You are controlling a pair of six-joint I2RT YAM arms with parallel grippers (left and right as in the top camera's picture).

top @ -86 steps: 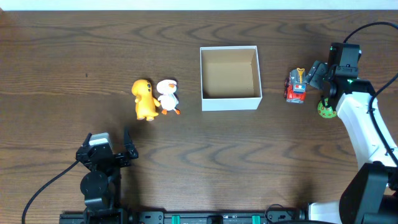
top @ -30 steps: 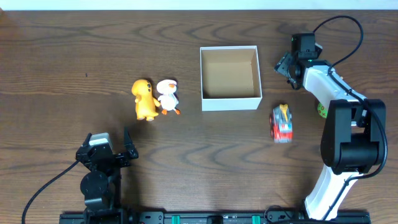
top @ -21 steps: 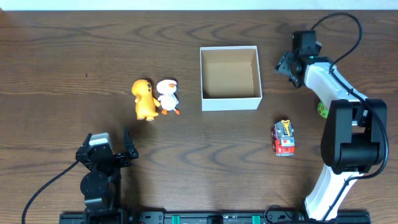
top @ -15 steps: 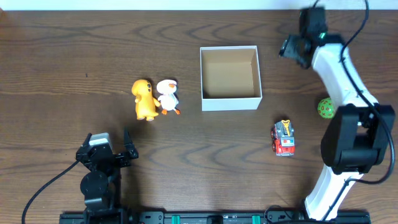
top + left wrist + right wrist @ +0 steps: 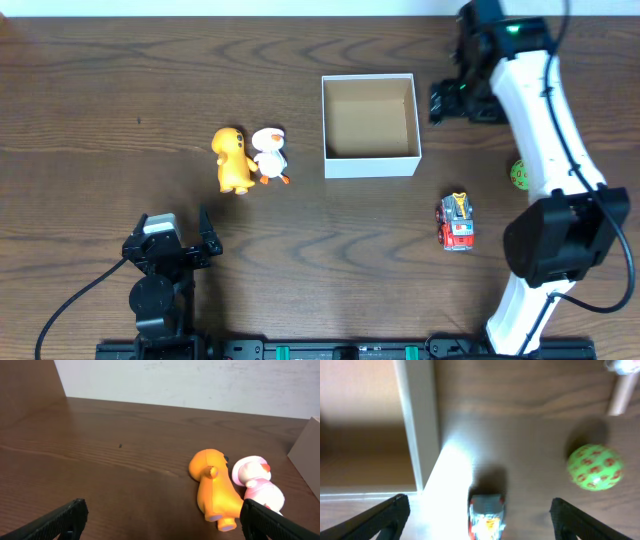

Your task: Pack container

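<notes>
Your work surface is a dark brown wood-grain table [image 5: 100,80], with a pale wall behind it in the left wrist view. The container [image 5: 370,166], a square white box with a brown floor, sits a little right of the table's centre with its opening facing up.

Your right gripper [image 5: 442,102] hangs just beside the container's right wall, toward the far corner, on an arm that reaches in from the near right edge. In the right wrist view its two fingertips sit at the lower corners, spread wide and released, gripping nothing. That view is blurred. It looks down on the container's white wall at the left, a toy fire truck [image 5: 487,515] at the bottom edge, and a green ball [image 5: 595,467] with red spots to the right.

From overhead, the fire truck [image 5: 456,221] stands on the table nearer to you than the container's right corner, apart from it. The green ball [image 5: 520,174] lies further right, close to the right arm.

Left of the container, an orange toy [image 5: 233,160] and a white duck [image 5: 269,154] touch side by side.

Your left gripper [image 5: 207,240] rests at the near left, well apart from both toys, its fingers spread open.
</notes>
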